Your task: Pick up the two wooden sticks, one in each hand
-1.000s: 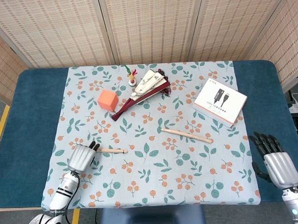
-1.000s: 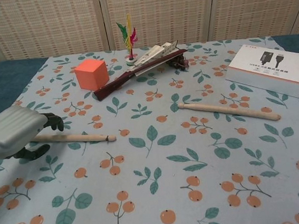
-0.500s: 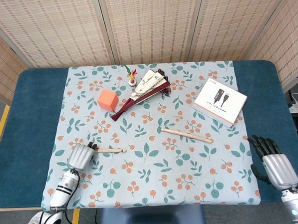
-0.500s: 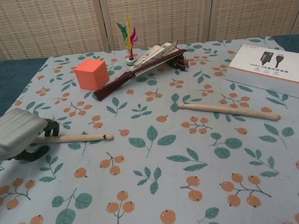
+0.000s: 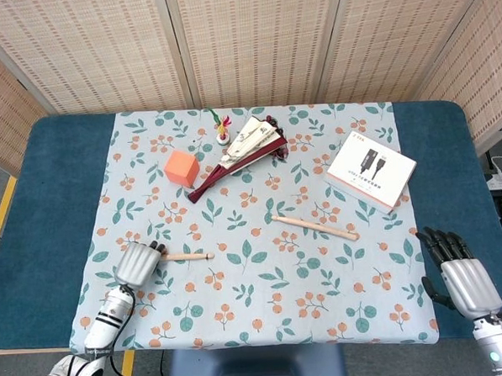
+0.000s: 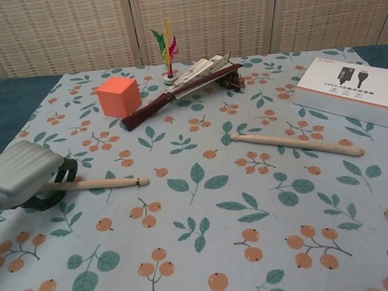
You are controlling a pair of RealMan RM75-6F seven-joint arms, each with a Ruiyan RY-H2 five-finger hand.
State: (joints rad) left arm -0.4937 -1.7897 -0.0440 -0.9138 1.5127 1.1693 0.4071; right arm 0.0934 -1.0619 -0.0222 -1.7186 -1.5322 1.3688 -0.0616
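Note:
Two wooden sticks lie on the floral cloth. The left stick (image 5: 187, 256) (image 6: 105, 183) points right, and its left end is hidden inside my left hand (image 5: 137, 262) (image 6: 20, 177), whose dark fingers curl around it. The right stick (image 5: 314, 228) (image 6: 295, 144) lies slanted near the cloth's middle right with nothing touching it. My right hand (image 5: 459, 274) shows only in the head view, over the blue table at the front right. Its fingers are spread and it holds nothing, well apart from the right stick.
An orange cube (image 5: 182, 168) (image 6: 118, 95), a feathered shuttlecock (image 5: 221, 126) (image 6: 167, 48) and a dark red folded fan bundle (image 5: 239, 153) (image 6: 181, 86) sit at the back. A white cable box (image 5: 370, 171) (image 6: 352, 90) lies back right. The blue table (image 5: 41, 207) frames the cloth.
My left hand's fingers have closed further around the left stick's end, and the stick has tilted slightly. My right hand has drawn back a little toward the front edge.

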